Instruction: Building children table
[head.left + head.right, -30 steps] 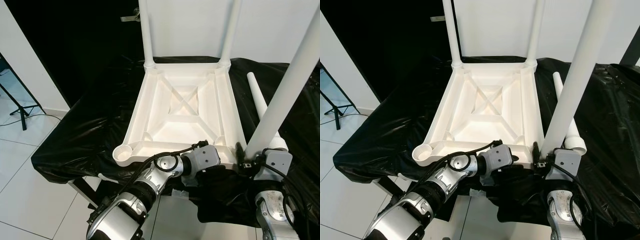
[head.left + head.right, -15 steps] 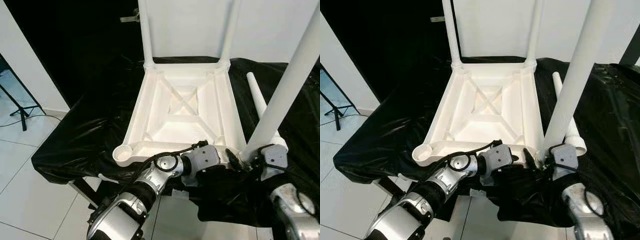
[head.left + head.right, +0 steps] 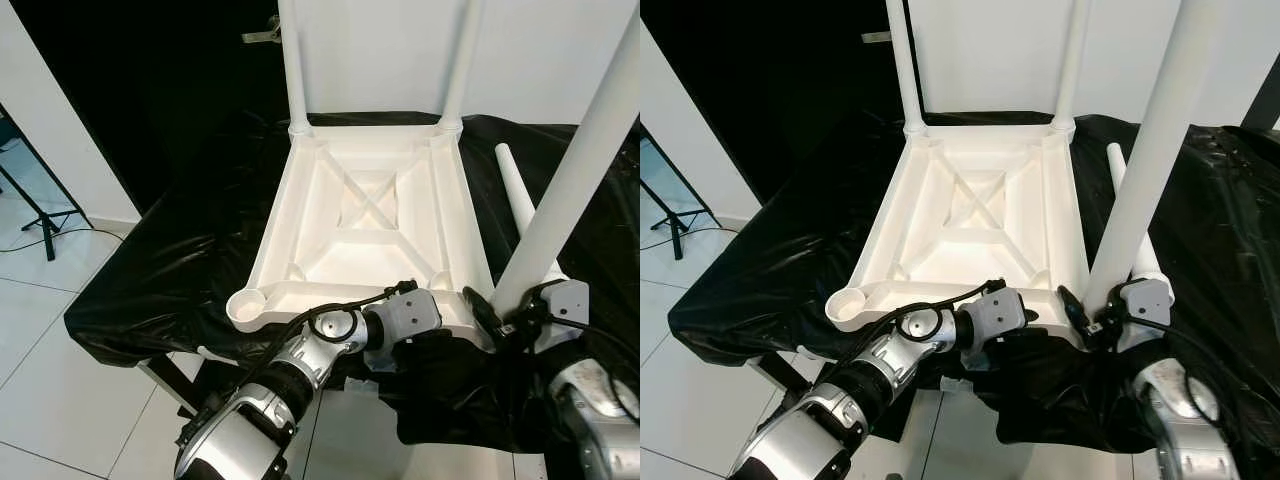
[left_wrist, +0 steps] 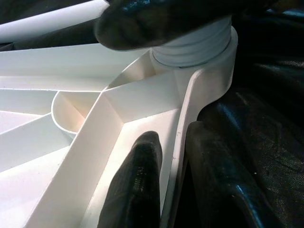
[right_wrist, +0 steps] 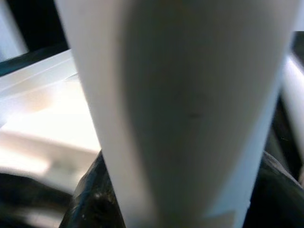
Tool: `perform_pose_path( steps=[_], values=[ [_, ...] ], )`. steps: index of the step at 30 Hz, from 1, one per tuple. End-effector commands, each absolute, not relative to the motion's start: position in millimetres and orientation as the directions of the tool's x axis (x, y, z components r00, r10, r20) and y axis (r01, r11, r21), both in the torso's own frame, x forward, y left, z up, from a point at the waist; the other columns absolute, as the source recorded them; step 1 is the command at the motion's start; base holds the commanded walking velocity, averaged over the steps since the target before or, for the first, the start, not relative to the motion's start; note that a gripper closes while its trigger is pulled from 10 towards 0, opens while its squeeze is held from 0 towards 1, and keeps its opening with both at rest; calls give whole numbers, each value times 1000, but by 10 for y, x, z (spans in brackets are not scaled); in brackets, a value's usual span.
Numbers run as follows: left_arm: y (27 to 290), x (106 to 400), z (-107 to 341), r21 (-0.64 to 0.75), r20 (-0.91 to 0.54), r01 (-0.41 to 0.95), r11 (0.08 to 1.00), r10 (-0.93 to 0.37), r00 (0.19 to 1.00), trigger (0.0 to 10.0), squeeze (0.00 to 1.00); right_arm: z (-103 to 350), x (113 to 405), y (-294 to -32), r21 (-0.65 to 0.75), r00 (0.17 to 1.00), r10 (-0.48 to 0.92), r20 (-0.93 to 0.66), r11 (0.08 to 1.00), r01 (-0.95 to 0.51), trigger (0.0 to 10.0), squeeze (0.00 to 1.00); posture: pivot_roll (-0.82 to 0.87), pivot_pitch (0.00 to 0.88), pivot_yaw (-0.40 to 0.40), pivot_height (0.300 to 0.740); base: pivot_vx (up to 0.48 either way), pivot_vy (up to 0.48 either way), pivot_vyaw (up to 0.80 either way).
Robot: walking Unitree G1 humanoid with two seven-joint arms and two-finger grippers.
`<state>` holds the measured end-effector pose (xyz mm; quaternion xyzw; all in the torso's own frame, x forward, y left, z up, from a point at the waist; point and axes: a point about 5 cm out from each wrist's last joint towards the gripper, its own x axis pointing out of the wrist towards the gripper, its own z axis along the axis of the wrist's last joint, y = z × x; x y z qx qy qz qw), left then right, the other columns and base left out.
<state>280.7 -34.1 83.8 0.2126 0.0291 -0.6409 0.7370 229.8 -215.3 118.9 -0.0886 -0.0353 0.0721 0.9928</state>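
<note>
3 legs in, 4th socket empty, spare leg lying by.
tabletop [image 3: 370, 215] upside down on black sheet [image 3: 160, 270]; 2 far legs seated, near-right leg [image 3: 570, 190] upright w/ right gripper [image 3: 505, 315] clamped round base, left gripper [image 4: 175, 185] pinching near rim. near-left socket [image 3: 245, 305] open; spare leg [image 3: 515, 195] just right of top. room tight near edge, free on left.

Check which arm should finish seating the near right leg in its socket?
Right. The right gripper is already clamped around that leg at its base. The left gripper pinches the tabletop rim beside the socket, so it looks better left bracing.
</note>
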Motion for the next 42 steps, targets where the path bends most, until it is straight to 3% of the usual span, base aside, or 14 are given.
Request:
perform_pose_path(
  steps=[1, 2, 6, 17, 18, 19, 20, 21, 26, 27, 35, 37, 39, 42],
  values=[
    [-204, 2676, 500, 179, -446, 982, 56, -885, 132, 10000, 0, 1100, 2263, -2295, -248, 998, -60, 25, 967, 64, 0, 0, 52, 0, 34, 740, 0, 0, 0],
    [-204, 2676, 500, 179, -446, 982, 56, -885, 132, 10000, 0, 1100, 2263, -2295, -248, 998, -60, 25, 967, 64, 0, 0, 52, 0, 34, 740, 0, 0, 0],
    [-181, 2687, 506, 178, -445, 982, 62, -885, 137, 10000, 0, 1069, 2206, -2149, -169, 954, -291, 79, 939, 300, 0, 0, 77, 0, 35, 740, 0, 0, 0],
    [-155, 2680, 488, 178, -451, 982, 62, -882, 137, 10000, 0, 1072, 2259, -2136, -149, 957, -278, 78, 946, 287, 0, 0, 75, 0, 35, 740, 0, 0, 0],
    [-166, 2682, 495, 178, -449, 982, 63, -883, 138, 10000, 0, 1068, 2264, -2121, -155, 961, -268, 72, 948, 276, 7647, 0, 73, 0, 32, 740, 0, 0, 0],
    [-179, 2683, 502, 178, -446, 982, 64, -884, 138, 10000, 0, 1056, 2263, -2116, -156, 965, -257, 62, 952, 263, 10000, 835, 73, 0, 31, 740, 0, 0, 0],
    [-179, 2683, 502, 178, -446, 982, 64, -884, 138, 10000, 0, 1056, 2263, -2116, -156, 965, -257, 62, 952, 263, 10000, 835, 73, 0, 31, 740, 0, 0, 0],
    [-189, 2684, 506, 178, -444, 982, 65, -885, 139, 10000, 0, 1047, 2259, -2122, -156, 969, -243, 52, 956, 248, 10000, 1000, 66, 0, 34, 740, 0, 0, 0],
    [-197, 2680, 505, 177, -444, 982, 62, -885, 136, 10000, 0, 1045, 2258, -2162, -178, 981, -188, 41, 965, 193, 10000, 1000, 55, 0, 38, 740, 0, 0, 0],
    [-199, 2679, 504, 177, -445, 982, 60, -885, 134, 10000, 0, 1052, 2266, -2187, -193, 988, -147, 37, 970, 151, 10000, 0, 48, 0, 42, 740, 0, 0, 0],
    [-214, 2688, 524, 183, -446, 982, 49, -886, 127, 10000, 0, 1122, 2299, -2226, -271, 998, 62, 22, 961, -54, 10000, 0, 37, 0, 48, 740, 0, 0, 0],
    [-222, 2689, 528, 185, -447, 982, 45, -886, 124, 10000, 0, 1128, 2287, -2191, -283, 978, 209, -22, 937, -207, 10000, 0, 29, 0, 54, 740, 0, 0, 0],
    [-222, 2689, 528, 185, -447, 982, 45, -886, 124, 10000, 0, 1128, 2287, -2191, -283, 978, 209, -22, 937, -207, 10000, 0, 29, 0, 54, 740, 0, 0, 0],
    [-223, 2697, 531, 189, -450, 981, 41, -884, 124, 10000, 0, 1116, 2270, -2243, -270, 928, 352, -120, 888, -372, 10000, 0, 27, 0, 52, 740, 0, 0, 0]
  ],
)
